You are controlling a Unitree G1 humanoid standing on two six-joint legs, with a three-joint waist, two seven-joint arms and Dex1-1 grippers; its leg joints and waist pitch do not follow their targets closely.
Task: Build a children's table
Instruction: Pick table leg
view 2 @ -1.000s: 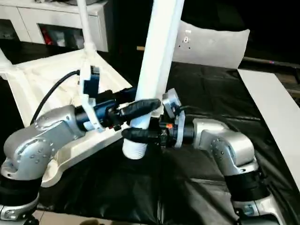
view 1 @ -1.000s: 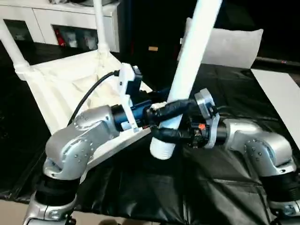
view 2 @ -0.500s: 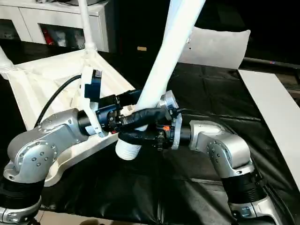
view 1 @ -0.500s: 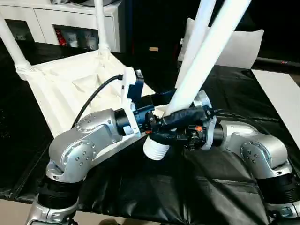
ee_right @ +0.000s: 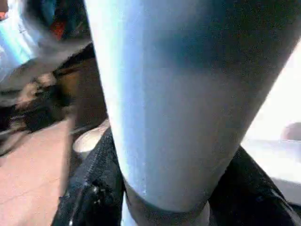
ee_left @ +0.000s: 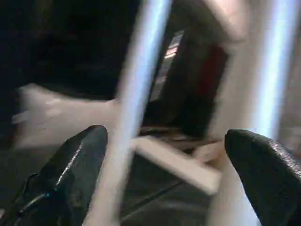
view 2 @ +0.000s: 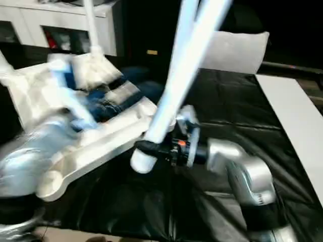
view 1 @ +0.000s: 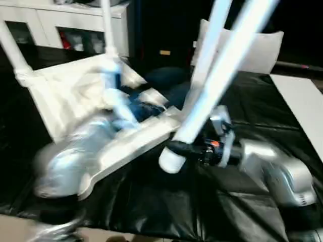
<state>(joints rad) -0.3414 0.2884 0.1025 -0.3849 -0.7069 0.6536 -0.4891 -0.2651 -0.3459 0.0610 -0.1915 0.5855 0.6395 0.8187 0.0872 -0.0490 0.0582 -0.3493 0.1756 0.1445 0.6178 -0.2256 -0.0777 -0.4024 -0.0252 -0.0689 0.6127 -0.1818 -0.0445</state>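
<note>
Leaning steeply over the black bench [view 1: 237, 201], the loose white leg [view 1: 217, 85] looks light, stiff and slick, so a hold low down by its threaded collar seems best. In the left eye view the right gripper [view 1: 187, 149] clamps it there, just beside the right-hand corner of the upturned table top [view 1: 65, 96], forearm reaching level across the bench. The left wrist view shows the left gripper [ee_left: 164, 174] with fingers [ee_left: 77, 162] spread wide, holding nothing. In the right wrist view, the leg sits tight between dark fingers [ee_right: 91, 188].
</note>
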